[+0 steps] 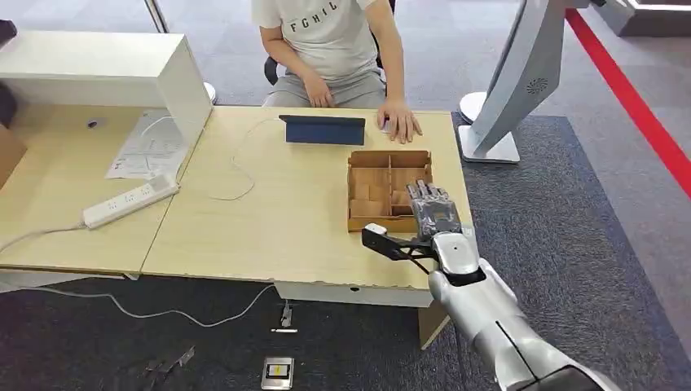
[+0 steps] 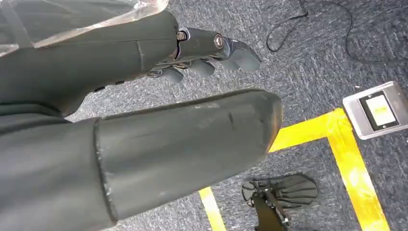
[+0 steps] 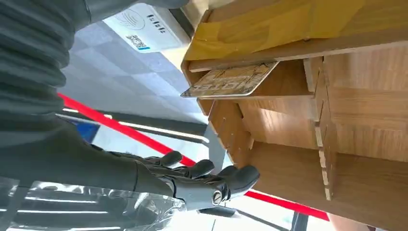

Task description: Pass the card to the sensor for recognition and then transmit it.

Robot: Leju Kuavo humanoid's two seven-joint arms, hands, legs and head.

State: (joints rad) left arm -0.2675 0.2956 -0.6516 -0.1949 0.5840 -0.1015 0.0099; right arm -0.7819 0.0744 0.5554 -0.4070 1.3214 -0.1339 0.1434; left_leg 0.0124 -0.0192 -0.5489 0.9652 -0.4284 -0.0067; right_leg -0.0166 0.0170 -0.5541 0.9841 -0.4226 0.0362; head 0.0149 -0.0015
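A tan patterned card (image 3: 231, 79) leans in one compartment of the wooden divided box (image 1: 368, 189), one end poking past the box wall. My right hand (image 1: 432, 209) hovers over the box's near right corner with fingers (image 3: 207, 177) spread, holding nothing and clear of the card. A white sensor unit with a QR label (image 3: 144, 26) lies on the table just beyond the box. My left hand (image 2: 192, 57) hangs over the carpet, its fingers apart and nothing in them.
A person sits behind the table with a hand (image 1: 399, 122) resting near the box's far side. A blue folded stand (image 1: 323, 129), a power strip (image 1: 130, 202), papers (image 1: 151, 147) and a white cabinet (image 1: 106, 73) are on the tables. A white monitor stand (image 1: 489, 140) is at the right.
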